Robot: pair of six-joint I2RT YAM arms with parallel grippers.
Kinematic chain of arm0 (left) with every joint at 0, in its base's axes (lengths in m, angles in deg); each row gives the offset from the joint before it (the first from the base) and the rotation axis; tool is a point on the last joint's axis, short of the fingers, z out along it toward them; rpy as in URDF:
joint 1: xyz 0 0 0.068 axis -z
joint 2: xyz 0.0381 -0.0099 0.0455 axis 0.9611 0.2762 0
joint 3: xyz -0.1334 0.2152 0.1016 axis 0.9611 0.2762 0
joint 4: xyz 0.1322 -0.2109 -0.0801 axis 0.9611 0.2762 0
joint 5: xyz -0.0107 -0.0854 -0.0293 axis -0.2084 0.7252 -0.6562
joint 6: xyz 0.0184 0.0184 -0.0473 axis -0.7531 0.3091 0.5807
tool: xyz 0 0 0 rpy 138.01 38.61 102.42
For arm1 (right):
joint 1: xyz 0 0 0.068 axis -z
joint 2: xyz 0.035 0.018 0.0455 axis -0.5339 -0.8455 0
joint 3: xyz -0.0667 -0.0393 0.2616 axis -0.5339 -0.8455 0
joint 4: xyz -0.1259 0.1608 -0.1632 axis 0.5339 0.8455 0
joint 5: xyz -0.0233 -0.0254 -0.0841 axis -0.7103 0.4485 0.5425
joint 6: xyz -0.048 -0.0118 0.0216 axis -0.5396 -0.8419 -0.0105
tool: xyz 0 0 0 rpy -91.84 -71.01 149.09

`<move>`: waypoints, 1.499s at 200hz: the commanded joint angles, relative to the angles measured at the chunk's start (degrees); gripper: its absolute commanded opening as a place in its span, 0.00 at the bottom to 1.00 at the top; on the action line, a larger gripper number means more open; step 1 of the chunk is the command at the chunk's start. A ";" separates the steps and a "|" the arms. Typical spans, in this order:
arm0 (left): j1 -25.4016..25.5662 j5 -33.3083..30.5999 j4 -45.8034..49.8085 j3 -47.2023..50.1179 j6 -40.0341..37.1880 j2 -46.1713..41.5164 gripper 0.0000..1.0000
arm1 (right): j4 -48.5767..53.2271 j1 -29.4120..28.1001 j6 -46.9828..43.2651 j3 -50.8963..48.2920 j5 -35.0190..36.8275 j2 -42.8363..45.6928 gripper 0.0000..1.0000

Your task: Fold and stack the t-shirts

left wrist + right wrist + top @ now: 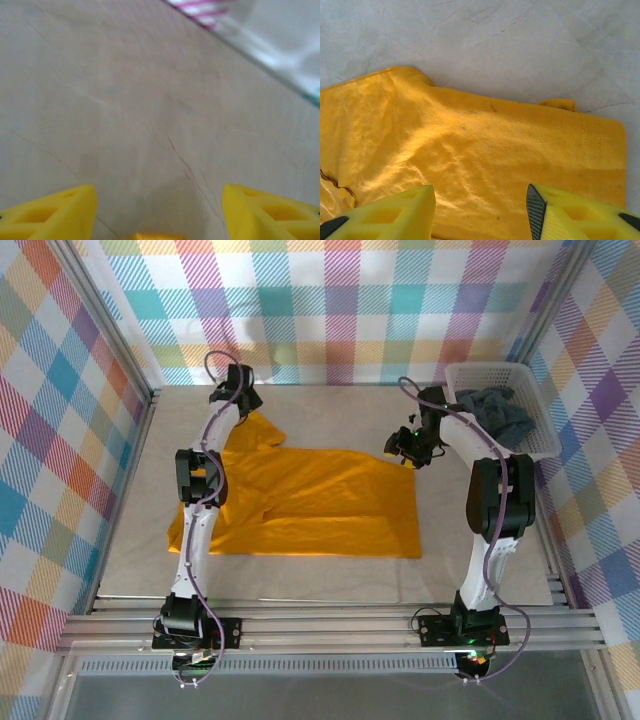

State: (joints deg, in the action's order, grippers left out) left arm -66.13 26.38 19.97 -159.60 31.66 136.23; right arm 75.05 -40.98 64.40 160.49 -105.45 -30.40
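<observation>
Risk: right gripper (480, 197), hovering open and empty over the mustard t-shirt (310, 500) at its right edge, may be catching one layer and dragging it crooked. Beyond its far sleeve the left gripper (159, 200) is gaping empty over bare table (150, 100). To its right the grey t-shirt (497, 410) is sitting in the basket (545, 435). The top is looking pale and matte, with plaid walls (350, 310) boxing it in.
</observation>
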 commanded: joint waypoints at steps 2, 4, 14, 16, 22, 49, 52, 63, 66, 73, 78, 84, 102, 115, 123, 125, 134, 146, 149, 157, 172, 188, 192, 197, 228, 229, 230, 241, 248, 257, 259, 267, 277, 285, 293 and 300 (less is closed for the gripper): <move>1.46 -5.01 7.37 -1.74 -3.25 0.91 0.65 | -0.94 0.11 0.72 -0.75 -1.87 1.68 0.52; 1.47 -5.34 7.70 -1.75 -3.21 0.92 0.65 | -0.98 0.10 0.76 -0.70 -1.92 1.68 0.52; 1.49 -6.04 9.26 -1.75 -3.20 1.13 0.63 | -1.06 0.16 0.83 -0.58 -2.19 1.59 0.52; 1.48 -6.21 9.53 -1.73 -3.07 1.17 0.63 | -1.06 0.17 0.83 -0.57 -2.24 1.63 0.52; 1.41 -6.63 10.27 -1.83 -3.04 1.27 0.62 | -1.13 0.10 0.83 -0.57 -2.38 1.63 0.52; 1.32 -6.31 13.35 -3.10 -2.22 2.23 0.53 | -1.31 0.14 0.83 -0.57 -2.78 1.76 0.52; 1.31 -6.05 13.80 -3.42 -2.05 2.37 0.52 | -1.31 0.15 0.83 -0.57 -2.81 1.76 0.52; 1.15 -4.96 15.18 -4.21 -1.63 2.93 0.44 | -1.36 0.10 0.92 -0.55 -2.95 1.81 0.52; 1.13 -4.58 15.41 -4.23 -1.69 3.06 0.42 | -1.36 0.10 0.92 -0.56 -2.99 1.83 0.52; 1.13 -3.95 16.04 -4.21 -1.43 3.08 0.36 | -1.31 0.11 1.00 -0.57 -3.00 1.83 0.52; 1.13 -3.50 16.42 -4.25 -1.32 3.09 0.32 | -1.31 0.10 1.01 -0.57 -2.90 1.81 0.52; 1.14 -2.88 16.80 -4.27 -1.27 3.08 0.29 | -1.31 0.10 1.05 -0.57 -2.83 1.93 0.52; 1.26 -2.50 18.10 -4.28 -0.78 2.68 0.18 | -1.14 0.19 1.14 -0.66 -1.87 1.84 0.52; 1.22 -3.41 18.91 -4.28 -0.13 1.79 0.05 | -1.44 0.50 1.52 -0.66 -0.94 1.64 0.52; 1.29 -4.18 19.34 -4.29 0.39 0.99 0.00 | -1.61 0.86 1.90 -0.57 -0.58 1.44 0.52; 1.23 -4.34 19.44 -4.25 0.57 0.67 0.00 | -1.61 0.88 2.00 -0.53 -0.44 1.38 0.52; 1.26 -4.88 19.82 -4.14 1.40 -0.67 0.00 | -1.75 1.21 2.51 -0.12 0.58 0.92 0.52; 1.43 -5.23 19.94 -3.74 2.55 -3.01 0.00 | -1.49 1.63 3.10 0.71 2.39 -0.23 0.51; 1.52 -5.24 19.87 -3.56 2.76 -3.54 0.00 | -1.53 1.75 3.15 0.91 2.70 -0.58 0.51; 1.78 -4.99 19.47 -2.77 3.21 -5.51 0.00 | -1.44 2.09 3.23 1.54 3.58 -1.69 0.51; 2.39 -4.69 18.58 -0.56 4.28 -9.31 0.00 | -1.53 2.31 2.24 3.16 3.98 -4.40 0.50; 3.02 -4.14 18.77 1.78 5.71 -12.73 0.00 | -0.75 2.29 0.12 5.75 2.58 -7.54 0.50; 3.13 -4.04 18.98 2.41 5.88 -13.41 0.00 | -0.98 2.33 -0.75 6.19 1.83 -8.11 0.50; 3.28 -4.09 19.39 3.09 6.08 -14.21 0.00 | -1.36 2.14 -1.94 6.63 1.12 -8.55 0.50; 3.59 -4.15 21.63 9.30 6.12 -18.60 0.00 | -0.07 0.25 -11.13 9.79 3.05 -10.50 0.54; 3.59 -4.17 21.66 9.58 6.12 -18.73 0.00 | 0.01 0.22 -11.34 9.88 3.15 -10.61 0.54; 3.59 -4.18 21.68 9.85 6.12 -18.88 0.00 | 0.20 0.08 -11.92 10.06 3.53 -10.73 0.54; 3.59 -4.35 21.51 13.35 5.89 -21.08 0.00 | 1.06 -0.53 -14.36 11.23 5.74 -11.45 0.56; 3.59 -4.22 20.80 16.11 5.83 -22.66 0.00 | 1.82 -1.01 -15.95 11.92 7.28 -12.02 0.56; 3.59 -3.86 19.37 19.96 5.90 -24.92 0.00 | 2.55 -1.40 -17.45 12.72 8.51 -12.81 0.56; 3.63 -3.80 18.98 20.77 5.93 -25.45 0.00 | 2.75 -1.49 -17.69 12.86 8.76 -12.93 0.56; 3.68 -3.36 17.75 23.76 6.02 -27.18 0.00 | 3.28 -1.81 -18.23 13.16 9.82 -13.42 0.56; 3.77 -3.18 17.02 26.61 6.02 -29.04 0.00 | 3.35 -2.22 -18.67 13.07 10.26 -13.53 0.56; 3.77 -2.98 16.73 28.27 6.16 -30.06 0.00 | 3.45 -2.72 -19.06 12.81 10.66 -13.55 0.56; 3.84 -2.91 16.60 29.46 6.22 -30.96 0.00 | 3.60 -3.42 -19.51 12.64 11.24 -13.61 0.56; 3.85 -2.63 16.45 30.50 6.22 -31.61 0.00 | 3.61 -3.98 -19.77 12.36 11.73 -13.55 0.56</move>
State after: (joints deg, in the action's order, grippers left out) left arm -62.72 22.68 37.23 -132.72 37.17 109.04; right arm 75.92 -43.43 48.92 172.47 -96.64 -42.88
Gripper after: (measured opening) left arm 0.060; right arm 0.559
